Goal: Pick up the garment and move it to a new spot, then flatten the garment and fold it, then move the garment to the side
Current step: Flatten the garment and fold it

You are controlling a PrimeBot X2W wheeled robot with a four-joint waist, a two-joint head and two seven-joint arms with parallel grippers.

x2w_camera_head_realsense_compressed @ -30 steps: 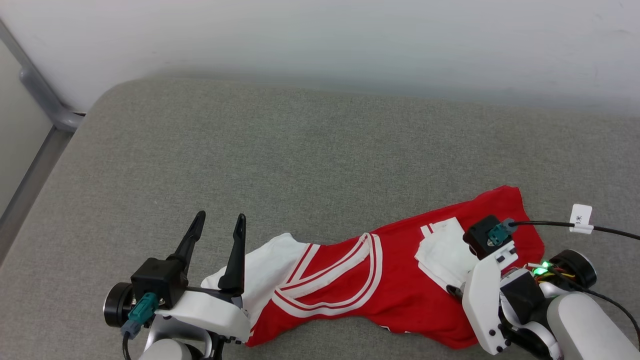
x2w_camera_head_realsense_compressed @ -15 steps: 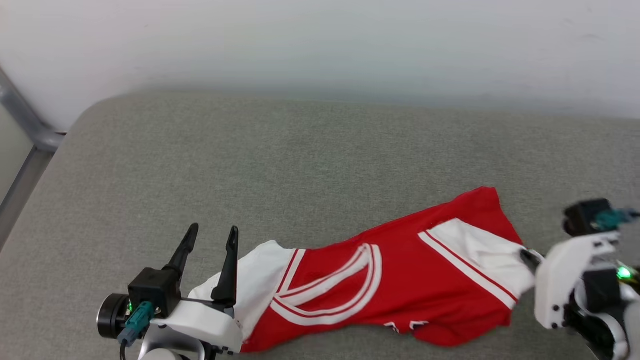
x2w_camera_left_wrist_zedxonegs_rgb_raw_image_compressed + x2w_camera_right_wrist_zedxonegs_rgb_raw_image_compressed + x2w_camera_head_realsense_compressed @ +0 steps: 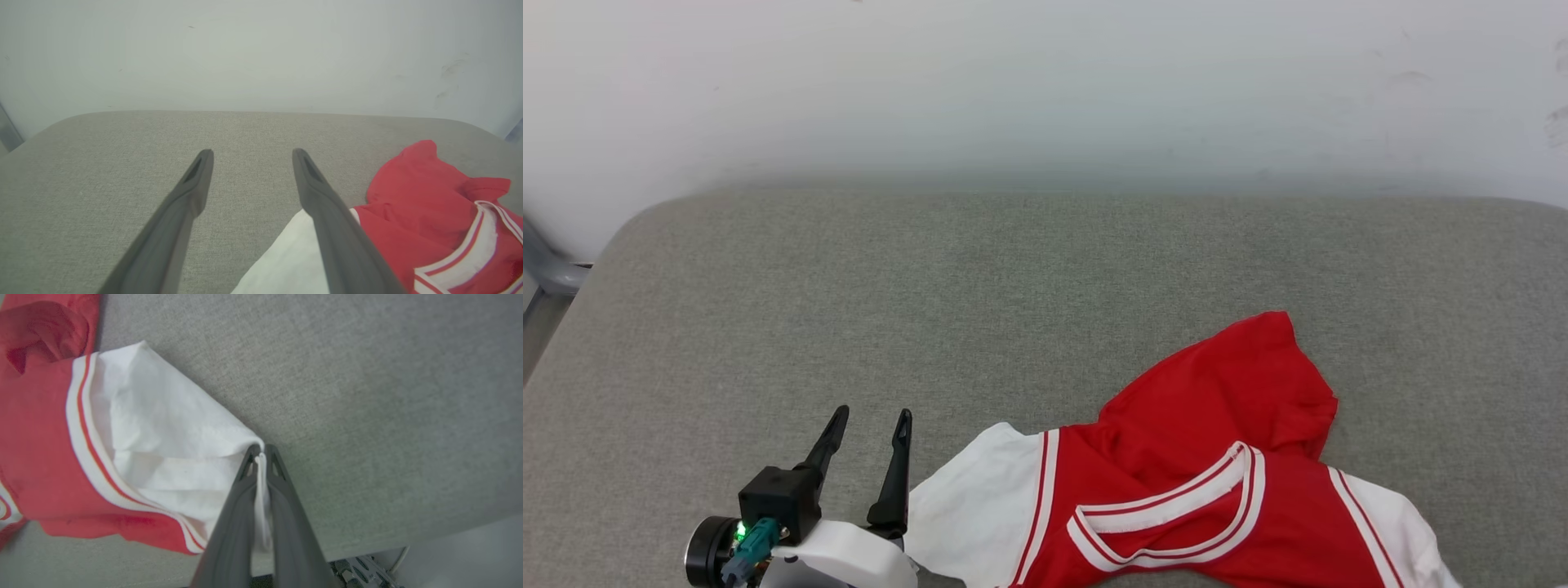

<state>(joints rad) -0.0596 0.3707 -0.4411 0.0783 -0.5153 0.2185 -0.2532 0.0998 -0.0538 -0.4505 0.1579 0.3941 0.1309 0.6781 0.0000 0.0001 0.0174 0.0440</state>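
Garment [image 3: 1201, 416]: crumpled at near right of grey cushion [image 3: 1013, 286]. Clamped right gripper [image 3: 260, 451] fingers onto white sleeve [image 3: 163, 428] edge within the last second, tugged it outward. Keeping left gripper [image 3: 872, 413] fingers spread, idle beside other sleeve [image 3: 980, 506]. Likely start of relocation pull; flattening pending.

The red, white-sleeved garment [image 3: 1201, 490] lies crumpled, striped collar up, on the grey cushion [image 3: 931, 310].

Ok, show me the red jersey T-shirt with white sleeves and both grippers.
red jersey T-shirt with white sleeves [image 3: 1217, 392], head view, red body.
left gripper [image 3: 252, 152], left wrist view, between fingertips.
right gripper [image 3: 261, 449], right wrist view, between fingertips.
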